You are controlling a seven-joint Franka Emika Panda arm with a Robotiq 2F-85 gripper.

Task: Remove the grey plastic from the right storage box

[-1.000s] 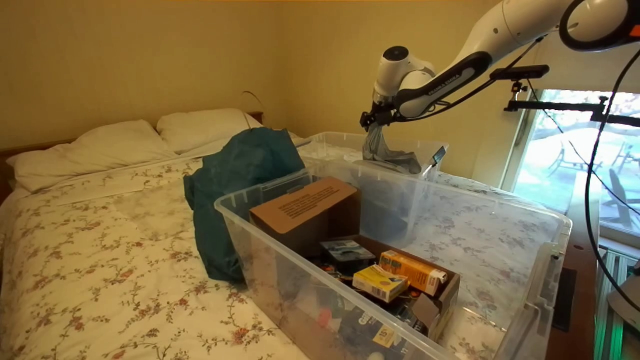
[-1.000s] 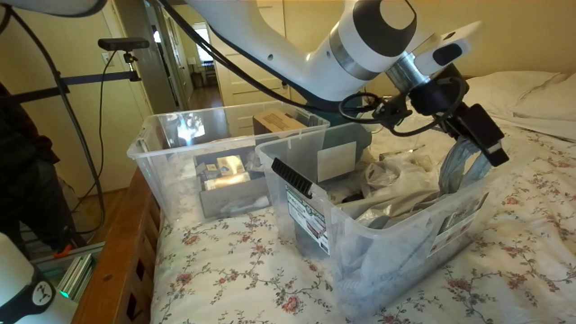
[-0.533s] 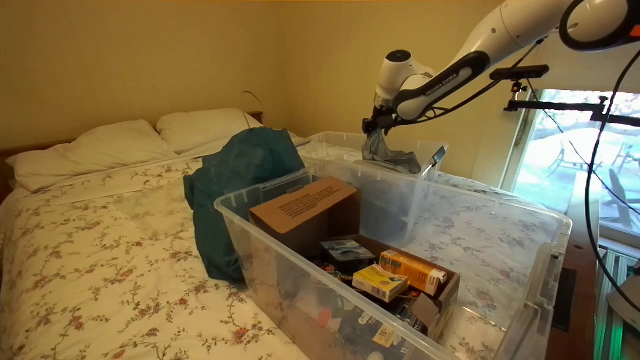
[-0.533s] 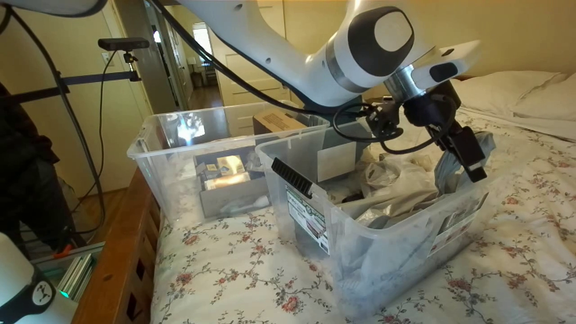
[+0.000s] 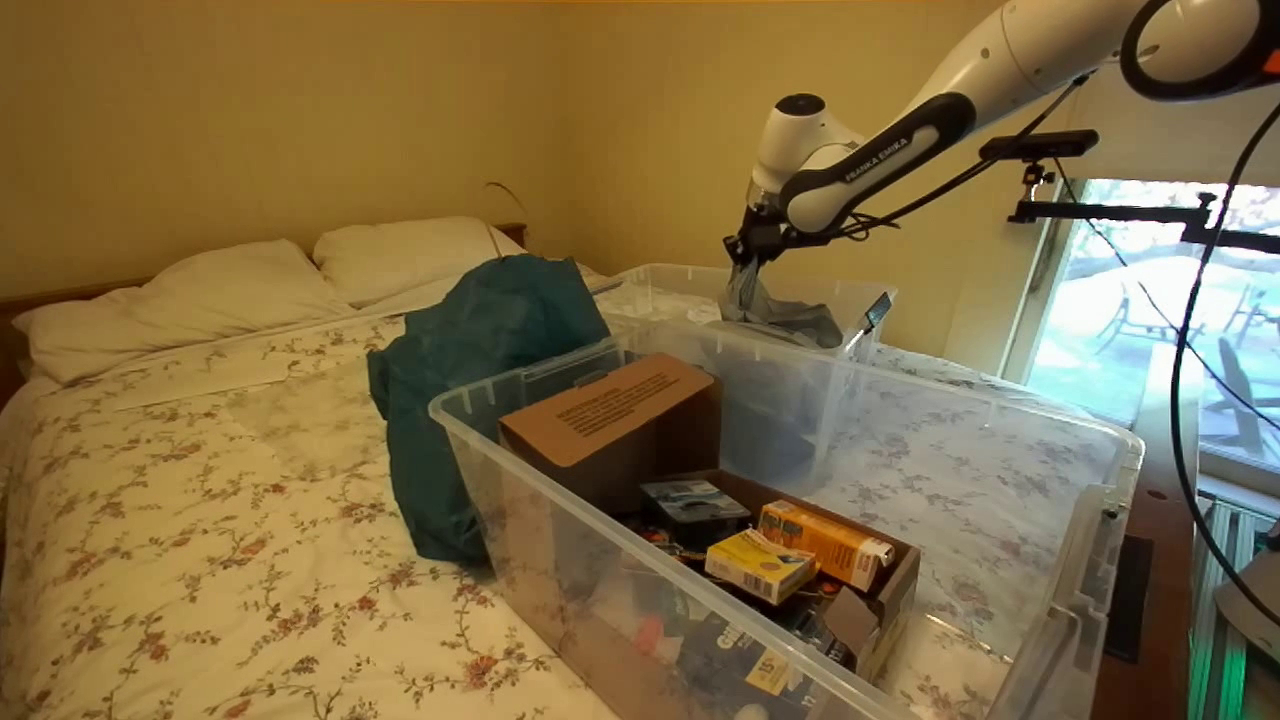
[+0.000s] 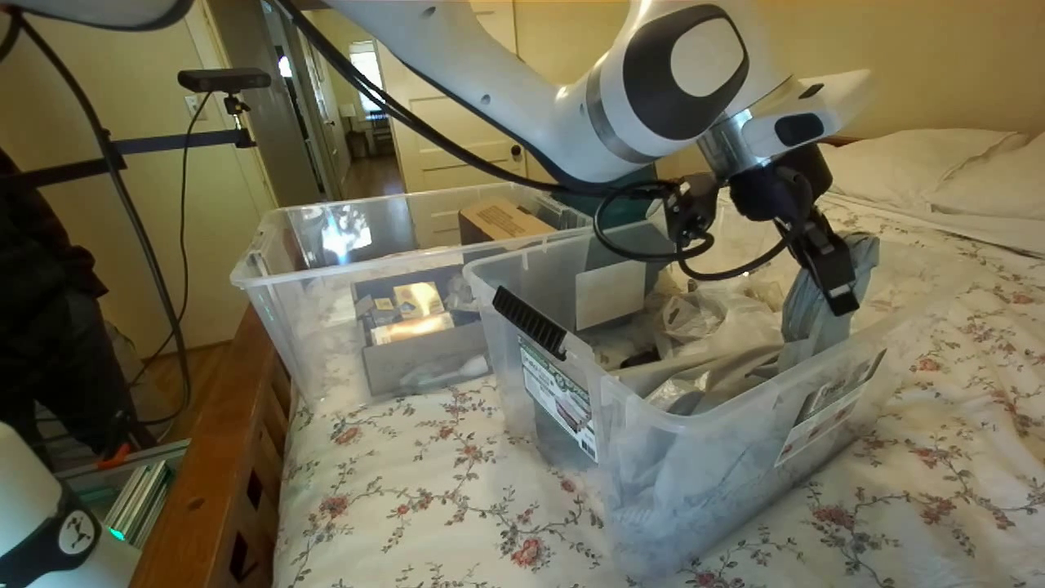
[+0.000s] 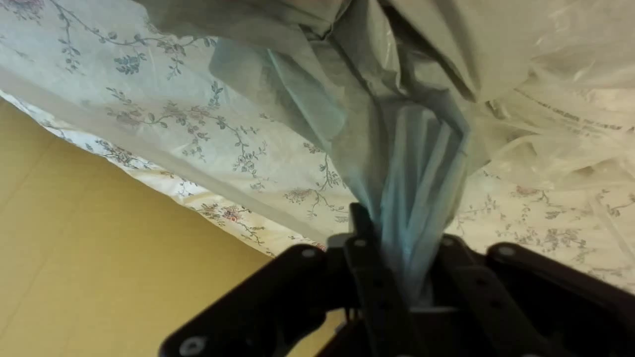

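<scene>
We judge that pulling the crumpled grey plastic sheet (image 6: pixel 810 318) out is the current step: our black two-fingered hand (image 7: pixel 404 238) is closed on a gathered bunch of it, and the sheet's lower part lies inside the clear plastic storage box (image 6: pixel 690 422). Next, we probably need a higher lift until the whole sheet clears the box. Beneath is a white floral-covered bed (image 6: pixel 408 490); pale pillows (image 5: pixel 410 262) and yellow walls (image 5: pixel 350 110) lie beyond.
</scene>
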